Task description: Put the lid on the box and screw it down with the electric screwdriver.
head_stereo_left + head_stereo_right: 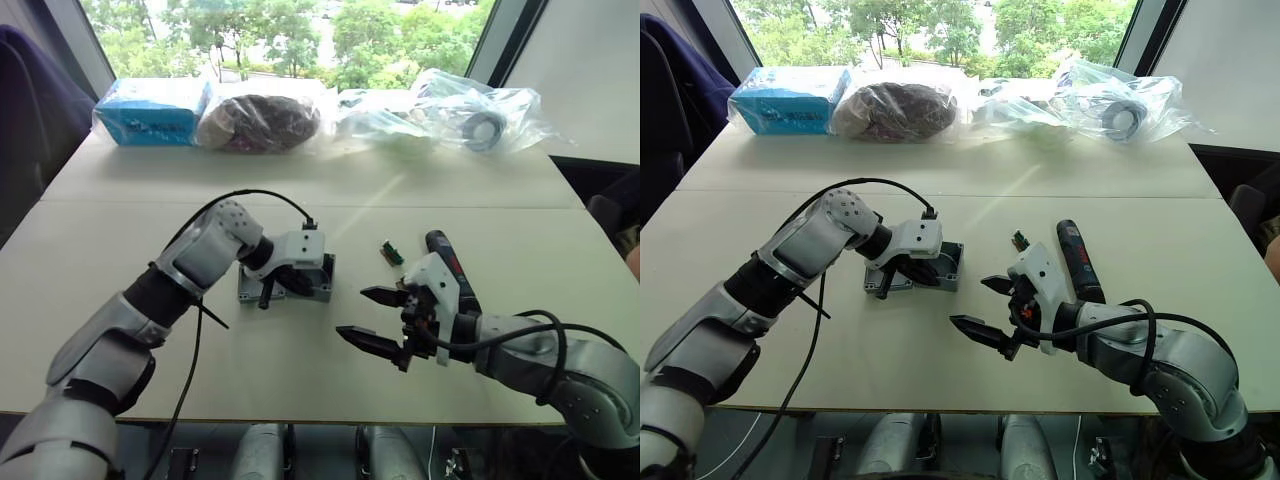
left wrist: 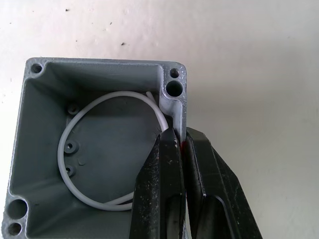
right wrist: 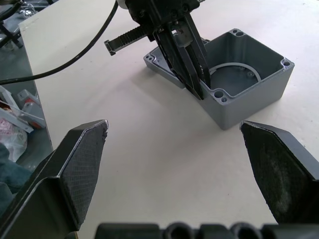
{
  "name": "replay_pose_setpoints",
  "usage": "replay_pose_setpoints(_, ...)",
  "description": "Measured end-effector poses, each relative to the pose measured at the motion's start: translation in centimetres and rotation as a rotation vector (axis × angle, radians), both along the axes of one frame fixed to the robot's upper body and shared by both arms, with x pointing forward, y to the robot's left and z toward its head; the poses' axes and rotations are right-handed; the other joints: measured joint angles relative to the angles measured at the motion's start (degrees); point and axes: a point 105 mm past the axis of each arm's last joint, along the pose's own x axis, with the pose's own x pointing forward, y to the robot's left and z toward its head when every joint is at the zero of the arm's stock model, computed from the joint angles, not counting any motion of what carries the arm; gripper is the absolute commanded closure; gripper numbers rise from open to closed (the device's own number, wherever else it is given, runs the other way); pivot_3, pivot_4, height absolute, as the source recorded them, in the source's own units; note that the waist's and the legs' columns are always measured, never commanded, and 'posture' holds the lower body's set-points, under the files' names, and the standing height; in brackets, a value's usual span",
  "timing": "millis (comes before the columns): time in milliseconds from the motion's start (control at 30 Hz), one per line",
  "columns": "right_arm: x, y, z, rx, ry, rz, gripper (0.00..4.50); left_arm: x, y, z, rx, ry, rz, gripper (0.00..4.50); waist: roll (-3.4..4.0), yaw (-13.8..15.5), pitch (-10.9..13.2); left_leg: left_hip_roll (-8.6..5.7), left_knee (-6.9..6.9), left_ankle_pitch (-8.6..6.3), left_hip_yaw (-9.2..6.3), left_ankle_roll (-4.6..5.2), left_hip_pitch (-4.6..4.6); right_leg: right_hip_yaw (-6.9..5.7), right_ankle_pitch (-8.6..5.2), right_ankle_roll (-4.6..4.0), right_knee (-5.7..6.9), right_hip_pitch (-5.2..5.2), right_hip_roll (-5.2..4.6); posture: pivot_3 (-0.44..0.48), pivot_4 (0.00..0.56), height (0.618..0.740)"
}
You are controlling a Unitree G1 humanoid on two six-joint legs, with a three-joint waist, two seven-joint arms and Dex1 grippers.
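Fingers of our left gripper [image 2: 183, 149] pinch one wall of the open box [image 2: 99, 144]. Our right gripper [image 1: 982, 305] hovers near it, fingers spread wide and holding nothing. Beside the box lies the lid [image 3: 162, 67]. On the surface [image 1: 300, 370], the electric screwdriver [image 1: 1078, 258] lies behind our right gripper, a small green connector block [image 1: 391, 252] near its tip.

Bare surface [image 1: 890, 370] is lying open between the right claw [image 1: 983, 305] and the box [image 3: 249, 82]. The left claw [image 2: 183, 164] is pinching the box's near wall, blocking that side, with the lid [image 3: 162, 67] just behind. The electric screwdriver [image 1: 1078, 260] and a green connector [image 1: 1021, 240] are crowding the right arm's far side.
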Motion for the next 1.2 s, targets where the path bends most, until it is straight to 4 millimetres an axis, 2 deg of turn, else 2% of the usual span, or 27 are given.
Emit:
replay_pose_setpoints(133,-0.5,-0.5,-0.3,-0.008,0.036,0.005,0.00,0.1,-0.5,0.3,-0.022,-0.017,-0.093,4.45,-0.01,0.2,0.0,0.00,0.02,0.00,0.01,0.00,0.00,0.00,0.00,0.00,-0.01,0.01,-0.03,0.000,0.150,0.740)
replay_pose_setpoints(200,-0.7,-0.8,-0.2,-0.010,0.046,0.008,0.00,-0.3,-1.0,0.7,-0.027,-0.024,-0.195,4.45,0.00,0.1,0.0,-0.01,0.04,0.00,0.02,0.00,-0.01,0.00,0.00,-0.01,-0.02,0.01,-0.06,0.000,0.150,0.740)
replay_pose_setpoints(267,-1.0,-1.2,-0.4,-0.030,0.062,0.008,0.00,-0.8,-1.3,1.7,-0.027,-0.034,-0.321,4.45,-0.01,-0.1,0.0,-0.01,0.04,0.00,0.03,0.01,-0.01,0.00,0.00,-0.01,0.00,0.00,-0.05,0.000,0.150,0.740)
replay_pose_setpoints(400,-1.2,-1.3,-0.4,-0.043,0.061,0.004,0.00,-0.3,-1.8,3.2,0.034,-0.117,-0.476,4.45,-0.01,-0.1,0.0,-0.01,0.04,-0.01,0.00,0.01,0.00,0.00,0.00,-0.01,0.02,-0.01,-0.03,0.000,0.150,0.740)
replay_pose_setpoints(467,-1.2,-1.4,-0.5,-0.044,0.062,-0.004,0.00,-0.3,-2.1,2.8,0.049,-0.125,-0.521,4.45,-0.01,-0.1,0.0,-0.01,0.04,-0.01,0.01,0.01,-0.01,0.00,0.00,-0.01,0.02,-0.01,-0.03,0.000,0.150,0.740)
replay_pose_setpoints(600,-1.5,-1.1,-0.7,-0.032,0.064,-0.033,0.00,-0.5,-2.5,0.6,0.078,-0.093,-0.608,4.45,-0.02,-0.1,0.0,-0.01,0.04,-0.01,0.00,0.01,-0.01,0.00,0.00,-0.01,0.02,-0.02,-0.03,0.000,0.150,0.740)
replay_pose_setpoints(733,-1.6,-1.2,-1.0,-0.042,0.065,-0.069,0.00,-0.2,-2.5,-0.1,0.088,-0.074,-0.625,4.45,-0.03,-0.1,0.0,-0.01,0.07,-0.01,0.00,0.02,-0.02,0.01,0.00,-0.01,0.02,-0.01,-0.04,0.000,0.150,0.740)
replay_pose_setpoints(867,-1.7,-1.3,-1.2,-0.044,0.070,-0.090,0.00,0.0,-2.7,0.0,0.078,-0.091,-0.639,3.46,-0.03,-0.1,0.0,0.00,0.07,-0.01,-0.01,0.02,-0.02,0.01,0.00,-0.01,0.03,-0.01,-0.03,0.000,0.150,0.740)
replay_pose_setpoints(900,-1.8,-1.2,-1.1,-0.042,0.069,-0.087,0.00,0.1,-2.6,0.0,0.076,-0.090,-0.639,2.91,-0.04,-0.1,0.0,0.00,0.07,-0.01,-0.02,0.02,-0.02,0.00,0.00,-0.01,0.03,-0.02,-0.03,0.000,0.150,0.740)
replay_pose_setpoints(933,-1.8,-1.2,-1.1,-0.037,0.068,-0.084,0.00,0.1,-2.6,-0.1,0.076,-0.091,-0.640,2.58,-0.04,-0.1,0.0,0.00,0.07,-0.01,-0.02,0.02,-0.02,0.00,0.00,-0.01,0.03,-0.02,-0.03,0.000,0.150,0.740)
replay_pose_setpoints(1100,-1.8,-1.1,-0.8,-0.037,0.063,-0.067,0.00,0.4,-2.0,0.4,0.071,-0.092,-0.605,2.58,-0.04,-0.1,0.0,0.02,0.07,-0.01,-0.03,0.02,-0.02,0.00,0.00,0.00,0.04,-0.03,-0.03,0.000,0.150,0.740)
replay_pose_setpoints(1167,-1.8,-1.0,-0.2,-0.045,0.043,-0.034,0.00,0.9,-0.5,2.3,0.037,-0.089,-0.519,2.58,-0.05,-0.5,0.0,0.16,0.07,-0.01,-0.04,0.02,-0.05,0.04,0.00,0.00,0.10,-0.08,-0.02,0.000,0.150,0.740)
replay_pose_setpoints(1200,-1.8,-1.0,-0.1,-0.045,0.041,-0.032,0.00,0.9,-0.4,2.5,0.033,-0.091,-0.509,2.58,-0.05,-0.5,0.0,0.17,0.07,-0.01,-0.04,0.02,-0.05,0.03,0.00,0.00,0.11,-0.08,-0.01,0.000,0.150,0.740)
